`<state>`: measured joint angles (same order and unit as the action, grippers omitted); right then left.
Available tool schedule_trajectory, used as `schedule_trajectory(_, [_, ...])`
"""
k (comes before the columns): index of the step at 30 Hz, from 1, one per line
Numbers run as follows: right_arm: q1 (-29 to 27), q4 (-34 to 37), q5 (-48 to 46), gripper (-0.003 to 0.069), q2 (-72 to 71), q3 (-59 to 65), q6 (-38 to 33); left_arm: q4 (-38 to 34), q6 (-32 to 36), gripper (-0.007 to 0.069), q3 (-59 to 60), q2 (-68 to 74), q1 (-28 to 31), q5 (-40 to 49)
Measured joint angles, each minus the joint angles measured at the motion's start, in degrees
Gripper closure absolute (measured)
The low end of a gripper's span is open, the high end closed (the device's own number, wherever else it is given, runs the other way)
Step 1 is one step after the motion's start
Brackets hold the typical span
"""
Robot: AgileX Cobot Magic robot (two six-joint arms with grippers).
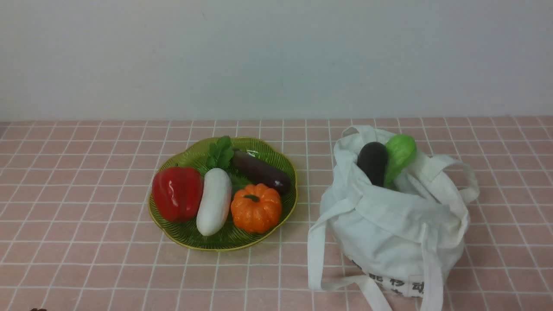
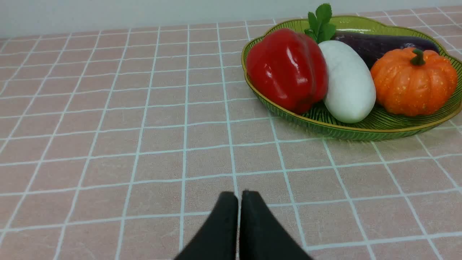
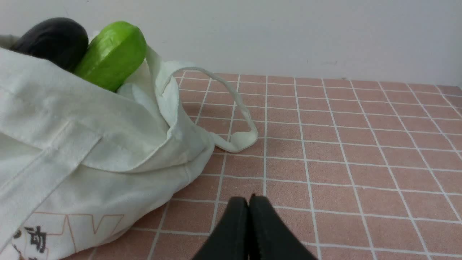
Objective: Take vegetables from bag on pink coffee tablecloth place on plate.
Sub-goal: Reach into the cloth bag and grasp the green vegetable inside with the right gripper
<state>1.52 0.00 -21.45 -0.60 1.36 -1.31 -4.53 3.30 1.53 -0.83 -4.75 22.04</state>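
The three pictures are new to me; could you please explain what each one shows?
This robot has two arms. The front view comes from a camera between them; each other picture comes from a camera on one wrist. The dark tips there are the left gripper and right gripper, both shut and holding nothing.

On a pink checked cloth stand a green plate and, to its right, a white bag. The plate carries a red pepper, a white vegetable, a purple eggplant and an orange pumpkin. A dark eggplant and a green gourd stick out of the bag.
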Motion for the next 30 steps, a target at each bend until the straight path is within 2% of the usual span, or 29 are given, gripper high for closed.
schedule_trajectory(24, [0.00,0.71,1.47,0.0673,0.00,0.07,0.46,0.00,0.00,0.0630,0.00,0.00,0.00,0.00])
schedule_trajectory(27, [0.00,9.39,9.59,0.0673,0.00,0.29,4.91,0.00,0.00,0.0630,0.00,0.00,0.00,0.00])
schedule_trajectory(28, [0.00,10.08,10.21,0.0673,0.00,0.29,5.27,0.00,0.00,0.0630,0.00,0.00,0.00,0.00])
schedule_trajectory(30, [0.00,19.05,17.16,0.0673,0.00,0.29,9.61,0.00,0.00,0.0630,0.00,0.00,0.00,0.00])
